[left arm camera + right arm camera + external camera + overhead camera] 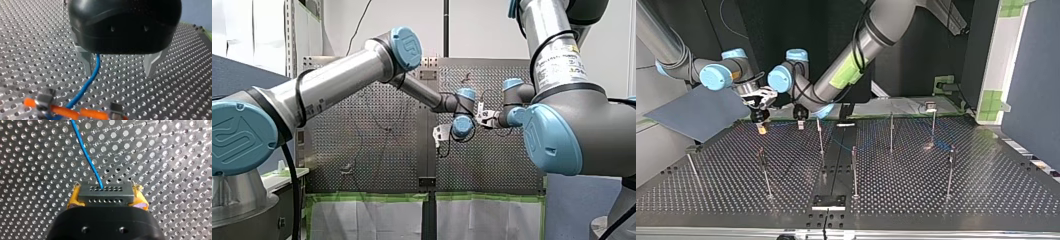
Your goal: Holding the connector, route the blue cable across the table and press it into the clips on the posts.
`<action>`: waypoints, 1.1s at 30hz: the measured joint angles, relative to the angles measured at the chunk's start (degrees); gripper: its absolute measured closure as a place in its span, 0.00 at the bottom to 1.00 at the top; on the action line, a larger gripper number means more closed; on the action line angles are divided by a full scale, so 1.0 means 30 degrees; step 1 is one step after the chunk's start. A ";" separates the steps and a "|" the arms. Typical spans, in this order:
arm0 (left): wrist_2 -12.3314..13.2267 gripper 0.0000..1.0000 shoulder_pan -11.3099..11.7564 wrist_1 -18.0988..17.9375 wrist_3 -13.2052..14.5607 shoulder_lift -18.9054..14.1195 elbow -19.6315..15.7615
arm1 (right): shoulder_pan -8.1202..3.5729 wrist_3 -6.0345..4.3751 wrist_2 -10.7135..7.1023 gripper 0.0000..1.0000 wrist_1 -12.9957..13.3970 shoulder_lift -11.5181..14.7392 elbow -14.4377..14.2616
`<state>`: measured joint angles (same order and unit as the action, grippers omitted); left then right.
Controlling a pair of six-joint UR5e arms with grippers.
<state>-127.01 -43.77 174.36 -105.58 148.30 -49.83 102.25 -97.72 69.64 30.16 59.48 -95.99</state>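
Blue cable [86,157], right wrist view: it left the upper row of holes of the black connector [105,194] and ran ahead over the perforated worktop [170,170]. My right jaws were clamped on the connector, with a yellow pad [72,201] against each end of it.

Left wrist view: my left jaws stood wide apart and gripped nothing. The two metal fingers [84,60] showed below the black body. The cable [88,83] passed between them, just beside one finger; I could not tell whether it touched. It ran on toward an orange clip with grey metal blocks, which was ahead of my jaws and blurred.

Top view: my right arm [666,45] entered at the view's left and my left arm [871,35] further right. Both jaws hung low over the worktop's [961,200] far edge, near each other. Thin posts [854,172] stood upright across the worktop, their clips too small to read. The cable [838,145] showed as a faint blue line among the middle posts; I could not tell whether it was seated in any clip.

Front view: my left arm [337,80] and right arm [562,60] reached to the middle, with their wrists close together. The jaws and cable were too small to make out.
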 joint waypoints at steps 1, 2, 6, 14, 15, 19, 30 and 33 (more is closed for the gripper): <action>-0.0082 0.00 -0.0025 0.0034 -0.0003 0.0054 0.0158 | -0.0002 0.0004 -0.0015 1.00 -0.0001 0.0002 -0.0001; -0.0159 0.00 -0.0063 0.0059 0.0004 0.0105 0.0354 | -0.0006 0.0003 -0.0035 1.00 -0.0001 0.0000 -0.0003; -0.0327 0.16 -0.0184 0.0168 0.0111 0.0150 0.0657 | -0.0018 -0.0005 -0.0120 1.00 -0.0008 -0.0001 -0.0006; -0.1220 0.99 -0.0431 0.0236 0.0633 0.0146 0.0728 | -0.0001 -0.0051 -0.0227 1.00 -0.0035 0.0008 -0.0003; -0.1296 0.99 -0.0444 0.0246 0.0569 0.0145 0.0728 | 0.0003 -0.0065 -0.0290 1.00 -0.0048 0.0007 -0.0001; -0.1432 0.99 -0.0452 0.0353 0.0023 0.0123 0.0724 | 0.0064 -0.0077 -0.0524 1.00 -0.0188 0.0013 0.0005; -0.2069 0.99 -0.0539 0.0994 -0.1360 -0.0665 0.0173 | 0.0163 0.0012 -0.0578 1.00 -0.0913 0.0639 0.0433; -0.1704 0.99 -0.0566 0.0550 -0.1113 -0.1175 -0.0331 | 0.0194 -0.0173 -0.0574 1.00 -0.1086 0.1149 0.0472</action>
<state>-132.12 -45.47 176.01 -108.92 144.78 -50.83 102.83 -98.24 67.92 26.91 62.93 -94.58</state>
